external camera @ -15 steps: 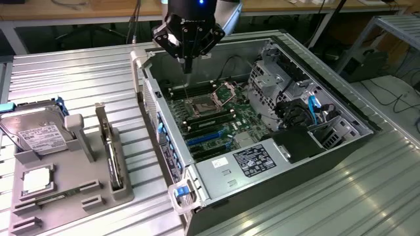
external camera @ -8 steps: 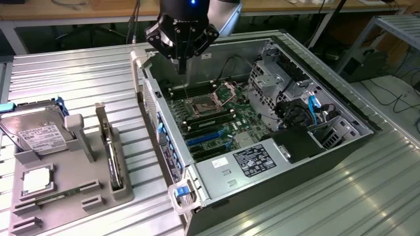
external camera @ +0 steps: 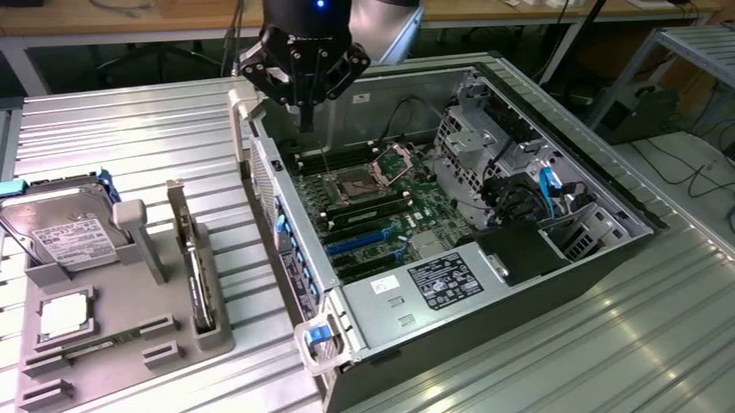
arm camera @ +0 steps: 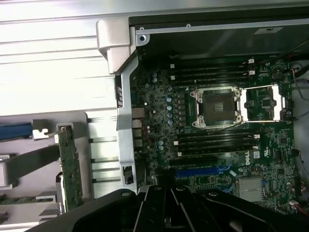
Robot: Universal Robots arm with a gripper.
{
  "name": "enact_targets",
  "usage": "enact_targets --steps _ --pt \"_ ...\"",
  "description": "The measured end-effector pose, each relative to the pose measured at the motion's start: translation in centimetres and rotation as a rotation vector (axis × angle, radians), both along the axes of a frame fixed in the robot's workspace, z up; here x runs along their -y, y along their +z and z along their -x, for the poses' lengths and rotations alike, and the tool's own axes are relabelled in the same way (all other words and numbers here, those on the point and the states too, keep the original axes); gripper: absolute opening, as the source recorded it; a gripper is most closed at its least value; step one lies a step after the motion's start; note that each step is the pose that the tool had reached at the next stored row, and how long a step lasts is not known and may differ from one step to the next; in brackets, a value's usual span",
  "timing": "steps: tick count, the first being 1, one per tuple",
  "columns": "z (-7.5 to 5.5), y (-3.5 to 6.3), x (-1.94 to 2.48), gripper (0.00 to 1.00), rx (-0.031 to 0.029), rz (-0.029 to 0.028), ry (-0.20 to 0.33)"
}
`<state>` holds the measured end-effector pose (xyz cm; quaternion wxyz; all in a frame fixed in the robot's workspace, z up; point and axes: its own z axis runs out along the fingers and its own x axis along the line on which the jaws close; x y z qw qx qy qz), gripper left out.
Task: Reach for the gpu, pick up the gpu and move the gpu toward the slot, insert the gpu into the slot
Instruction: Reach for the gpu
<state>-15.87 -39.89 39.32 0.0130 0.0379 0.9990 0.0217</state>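
Observation:
The gpu (external camera: 198, 274), a thin dark card with a silver bracket at one end, stands on edge in the grey holder (external camera: 172, 348) on the exterior view's left; it is also in the wrist view as the gpu (arm camera: 70, 166). My gripper (external camera: 306, 122) hangs over the far corner of the open computer case (external camera: 379, 301), well away from the gpu, shut with nothing in it. The wrist view has the gripper (arm camera: 166, 186) above the motherboard (arm camera: 159, 116). The blue slot (external camera: 365, 242) lies on that board, and also appears as the slot (arm camera: 205, 171).
A silver hard drive (external camera: 69, 232) and a square processor chip (external camera: 64, 317) sit in the same grey holder. Inside the case are an open CPU socket (arm camera: 215, 107), memory slots, cables (external camera: 549, 191) and a power supply (external camera: 442, 284). The case walls rise around the board.

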Motion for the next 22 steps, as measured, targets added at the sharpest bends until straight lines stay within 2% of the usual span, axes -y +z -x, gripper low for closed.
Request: enact_targets --steps 6,22 --pt "1.2 0.00 0.00 0.11 0.0000 0.0000 0.000" --pt "5.3 0.00 0.01 0.11 -0.0001 0.0001 0.004"
